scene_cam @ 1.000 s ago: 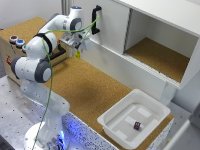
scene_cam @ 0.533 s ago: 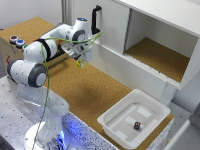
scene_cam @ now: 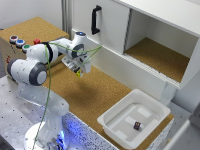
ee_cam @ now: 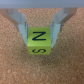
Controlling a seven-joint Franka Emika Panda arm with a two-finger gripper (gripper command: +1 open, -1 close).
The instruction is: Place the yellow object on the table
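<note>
Between the two pale fingers of the end effector sits the yellow object, a small yellow-green cube with a dark letter N on the face turned to the wrist camera and another letter on the face next to it. The end effector is clamped onto this cube, one finger pressed against each of two opposite sides. In the exterior view the end effector hangs from the white arm with the yellow object showing only as a tiny yellow speck at its tip, above the brown cork desk; the cube hangs well above the cork. Directly beneath and all around the cube the wrist view shows plain cork. Farther off, toward the exterior view's right and nearer that camera, a white tub stands on the desk with a small dark item inside it. Behind the end effector rises a white cabinet with a black handle and an open cork-lined shelf.
</note>
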